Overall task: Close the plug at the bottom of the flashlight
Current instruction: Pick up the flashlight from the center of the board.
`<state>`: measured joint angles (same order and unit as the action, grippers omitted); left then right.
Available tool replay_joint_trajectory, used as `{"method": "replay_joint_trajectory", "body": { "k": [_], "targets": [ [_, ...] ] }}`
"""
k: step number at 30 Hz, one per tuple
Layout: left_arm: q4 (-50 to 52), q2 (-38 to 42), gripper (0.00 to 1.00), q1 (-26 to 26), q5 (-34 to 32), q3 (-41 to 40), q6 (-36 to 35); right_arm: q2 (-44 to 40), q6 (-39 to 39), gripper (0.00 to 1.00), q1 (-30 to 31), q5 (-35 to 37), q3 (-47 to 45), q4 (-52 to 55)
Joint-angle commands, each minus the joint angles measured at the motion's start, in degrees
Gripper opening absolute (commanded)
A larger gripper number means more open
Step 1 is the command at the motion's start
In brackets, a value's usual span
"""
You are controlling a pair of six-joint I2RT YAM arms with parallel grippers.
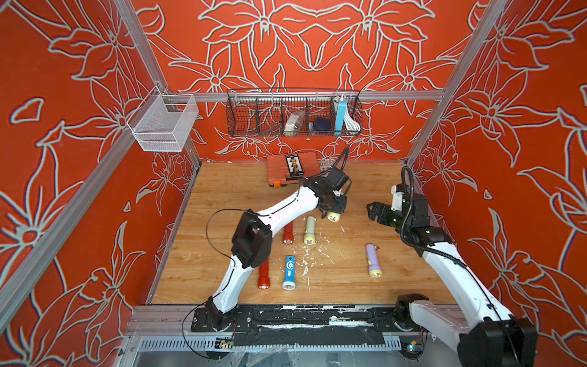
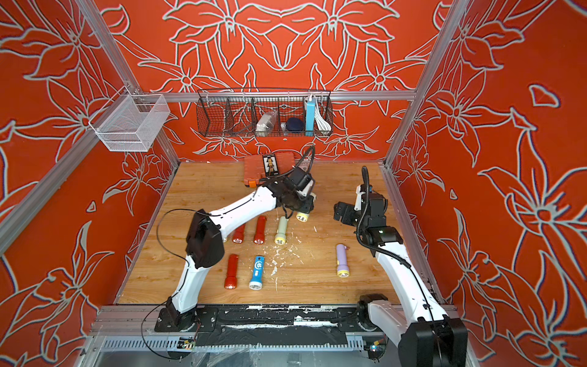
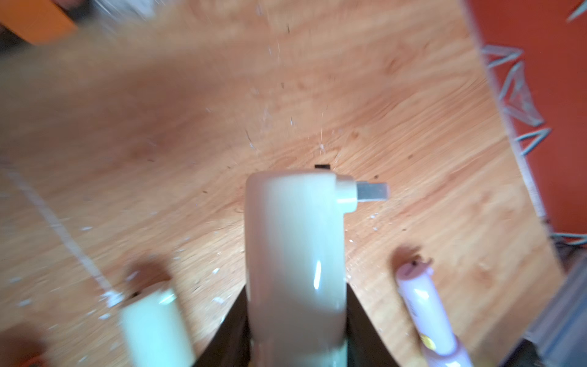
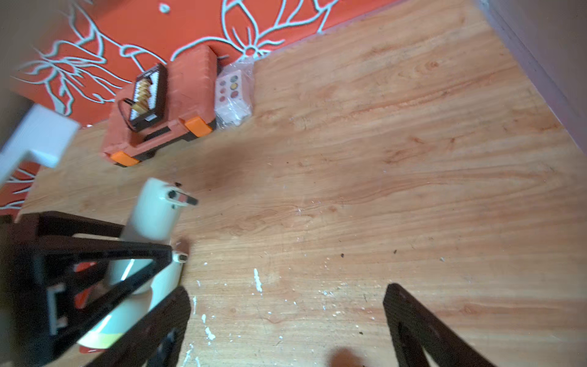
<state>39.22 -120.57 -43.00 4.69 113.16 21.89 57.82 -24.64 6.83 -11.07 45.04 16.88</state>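
The left tool grips a cream flashlight around its body, jaws pressed narrow against both sides. It appears to hold the flashlight well above the tabletop, past the middle toward the back. The lens end faces the robot's base and the tail end reaches out beyond the jaws. That leaves the tail free. There the metal plug stands swung out sideways on its hinge, not yet folded in. The grip looks chosen to steady the body while the other arm does the pushing.

The right tool hangs near the flashlight with its jaws spread wide, holding and touching nothing. It points toward the flashlight's side of the tabletop, but whether it is lined up with the plug cannot be told from these views.

Other flashlights lie flat on the tabletop. A purple one sits on the right arm's side, and a blue one lies nearer the base. A pale green one lies just beside the held flashlight. An orange case rests against the back wall.
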Motion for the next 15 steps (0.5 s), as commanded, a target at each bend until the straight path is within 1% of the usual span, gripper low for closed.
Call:
{"method": "replay_joint_trajectory", "body": {
  "k": [1, 5, 10, 13, 15],
  "targets": [
    [-7.00, 8.50, 0.00, 0.07, 1.82, -6.85, -1.52, -1.45, 0.31, 0.98, 0.38, -3.80, 1.40, -1.70],
    [-12.60, 17.19, 0.00, 0.39, 2.58, -15.92, -3.81, -0.10, 0.23, 0.98, 0.39, -10.64, 2.00, -4.90],
    [-18.58, 27.52, 0.00, 1.45, 5.73, -26.62, -3.34, 2.65, -2.50, 0.97, 0.37, -18.89, 2.57, -9.54],
    [-25.16, 34.37, 0.00, 2.95, 11.14, -35.18, -3.80, 3.98, -3.63, 0.93, 0.38, -23.98, 3.10, -11.60],
    [-29.19, 38.48, 0.00, 4.60, 15.45, -40.49, -4.06, 5.28, -6.05, 0.91, 0.46, -26.97, 3.08, -14.47]
  ]
}}
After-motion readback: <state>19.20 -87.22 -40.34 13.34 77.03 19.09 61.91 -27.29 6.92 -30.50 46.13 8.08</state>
